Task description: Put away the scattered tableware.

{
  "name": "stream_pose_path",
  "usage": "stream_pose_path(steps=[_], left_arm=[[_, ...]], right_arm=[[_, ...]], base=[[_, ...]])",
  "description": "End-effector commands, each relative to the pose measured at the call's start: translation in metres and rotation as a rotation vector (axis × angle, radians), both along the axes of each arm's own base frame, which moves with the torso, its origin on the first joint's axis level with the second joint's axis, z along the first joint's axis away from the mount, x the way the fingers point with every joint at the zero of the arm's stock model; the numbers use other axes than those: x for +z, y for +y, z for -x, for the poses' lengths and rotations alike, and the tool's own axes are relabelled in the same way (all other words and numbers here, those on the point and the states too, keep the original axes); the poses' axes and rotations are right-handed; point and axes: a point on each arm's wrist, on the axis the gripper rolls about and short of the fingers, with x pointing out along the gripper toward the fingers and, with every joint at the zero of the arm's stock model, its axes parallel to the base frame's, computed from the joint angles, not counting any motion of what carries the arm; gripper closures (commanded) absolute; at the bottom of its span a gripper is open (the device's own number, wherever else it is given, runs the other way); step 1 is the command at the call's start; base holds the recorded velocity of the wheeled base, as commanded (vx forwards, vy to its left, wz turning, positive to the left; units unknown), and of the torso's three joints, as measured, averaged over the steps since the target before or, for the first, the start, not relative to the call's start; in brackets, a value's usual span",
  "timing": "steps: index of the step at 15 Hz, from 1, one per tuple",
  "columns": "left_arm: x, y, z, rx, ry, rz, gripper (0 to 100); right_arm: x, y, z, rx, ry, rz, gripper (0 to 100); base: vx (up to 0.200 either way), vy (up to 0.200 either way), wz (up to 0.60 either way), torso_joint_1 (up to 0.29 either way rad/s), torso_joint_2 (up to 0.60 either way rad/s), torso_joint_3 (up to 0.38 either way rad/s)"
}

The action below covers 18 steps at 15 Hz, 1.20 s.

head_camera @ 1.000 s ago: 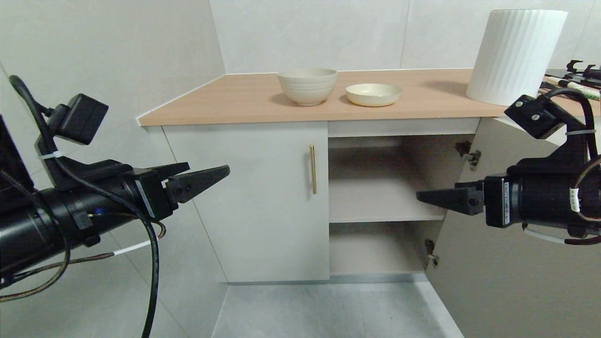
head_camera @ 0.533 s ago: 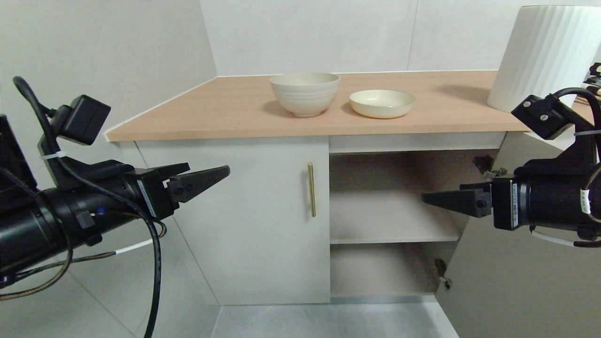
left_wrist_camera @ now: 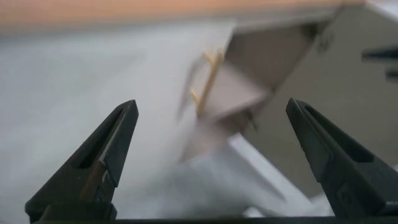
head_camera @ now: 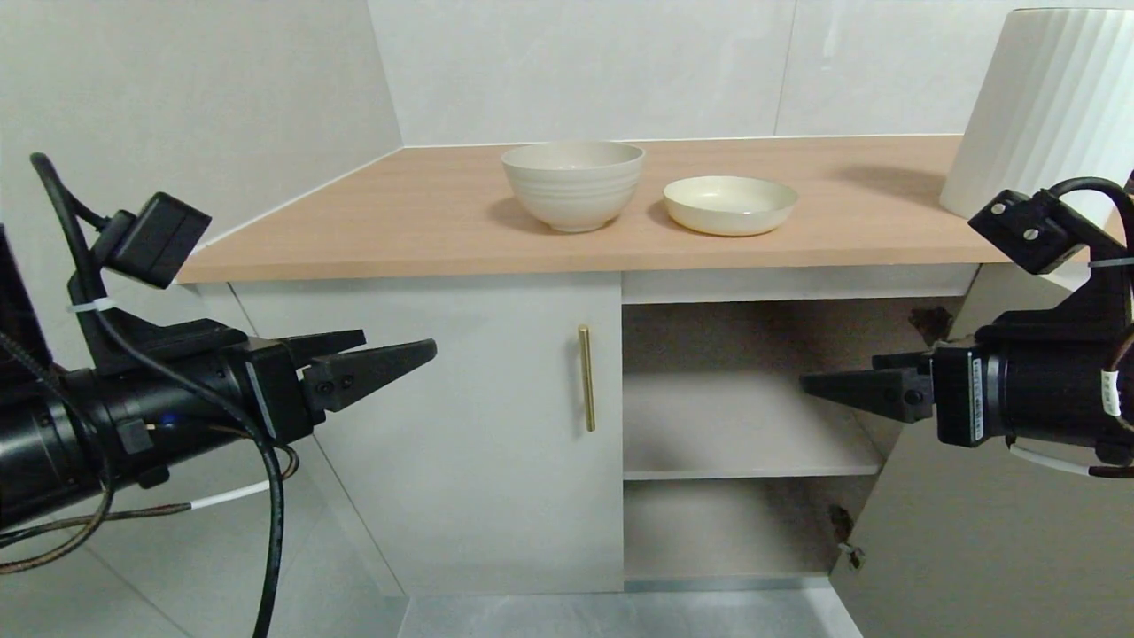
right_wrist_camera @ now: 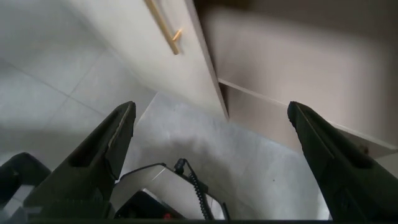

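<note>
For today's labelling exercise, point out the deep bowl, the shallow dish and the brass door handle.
deep bowl [head_camera: 573, 190], head view, on its ribbed outer wall.
shallow dish [head_camera: 730, 202], head view, on its inner floor.
brass door handle [head_camera: 585, 378], head view, on the middle of the bar.

Your left gripper [head_camera: 399, 346] is held level at about the height of the cabinet handle [head_camera: 585, 378], to its left, fingers spread wide. Your right gripper [head_camera: 837, 372] is level on the handle's other side, pointing toward it, equally wide apart.
</note>
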Motion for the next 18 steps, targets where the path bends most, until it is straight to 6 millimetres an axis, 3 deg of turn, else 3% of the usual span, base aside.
stream_pose_path(steps=[1,4,8,13,18], left_arm=[[0.002,0.0,-0.001,-0.002,0.001,0.001,0],[-0.001,-0.001,-0.005,0.0,0.019,-0.003,0],[-0.004,-0.003,-0.009,-0.001,0.053,0.023,0],[-0.006,-0.004,-0.012,-0.005,0.066,0.031,0],[-0.02,-0.008,-0.025,-0.002,0.127,0.015,0]], right_arm=[[0.001,-0.001,0.0,-0.002,-0.004,-0.002,0],[-0.001,-0.002,-0.003,-0.015,0.004,0.002,0],[-0.002,-0.003,-0.007,-0.028,0.004,0.002,0],[-0.004,-0.005,-0.011,-0.042,0.012,0.006,0],[-0.011,-0.004,-0.027,-0.069,0.015,0.007,0]], base=[[0.0,0.0,0.0,0.0,0.0,0.0],[0.0,0.0,0.0,0.004,-0.02,-0.004],[0.0,0.0,0.0,0.074,-0.25,-0.26],[0.0,0.0,0.0,0.139,-0.51,-0.305],[0.0,0.0,0.0,0.179,-0.47,-0.293]])
